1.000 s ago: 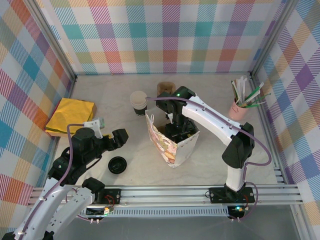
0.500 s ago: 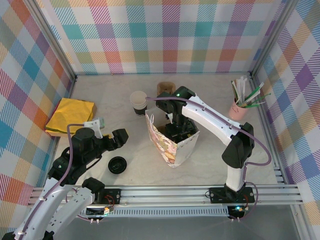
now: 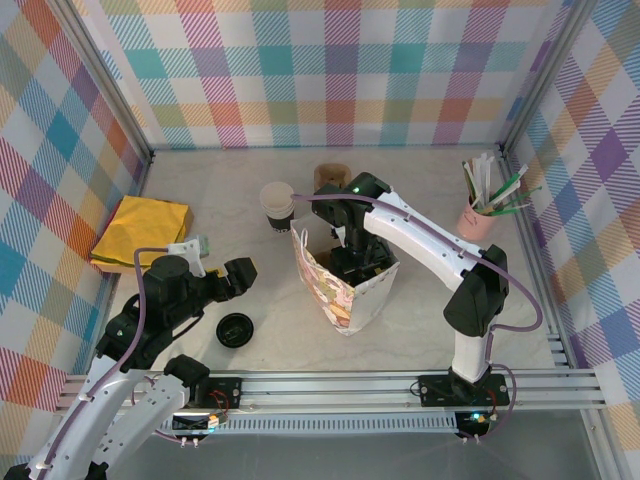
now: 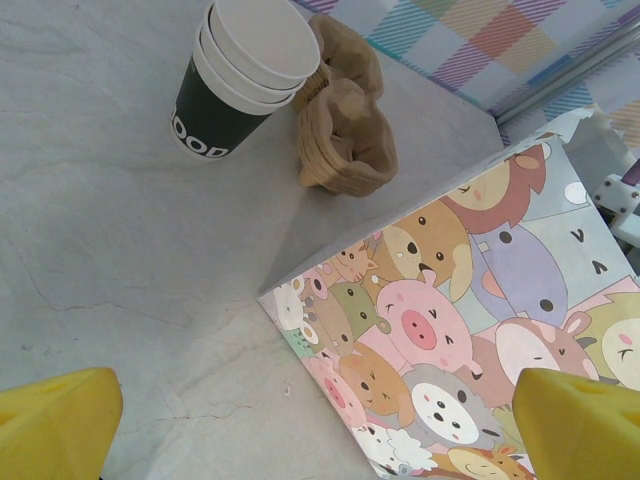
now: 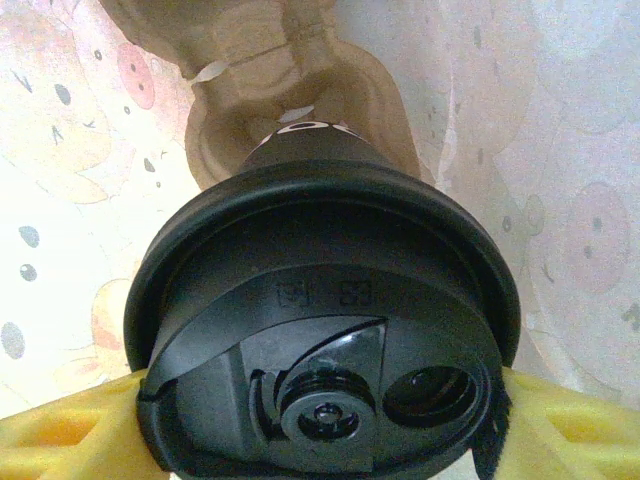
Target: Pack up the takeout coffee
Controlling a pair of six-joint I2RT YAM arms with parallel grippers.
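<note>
The takeout coffee (image 5: 325, 340) shows its round black lid from above, down inside the cartoon-animal paper bag (image 3: 345, 295). My right gripper (image 5: 325, 430) is shut on it, a yellow finger (image 5: 60, 435) on each side of the lid. The cup's dark lower end points into a brown pulp carrier (image 5: 290, 100) at the bag's bottom; whether it rests there I cannot tell. From above, the right gripper (image 3: 358, 262) reaches into the bag's open top. My left gripper (image 3: 240, 275) hovers open left of the bag, its yellow fingertips (image 4: 50, 420) wide apart over bare table.
A stack of lidless white cups (image 3: 277, 205) and brown pulp carriers (image 3: 330, 177) stand behind the bag. A loose flat black lid (image 3: 234, 329) lies near the left gripper. Yellow napkins (image 3: 142, 232) sit at the left, a pink cup of stirrers (image 3: 480, 210) at the right.
</note>
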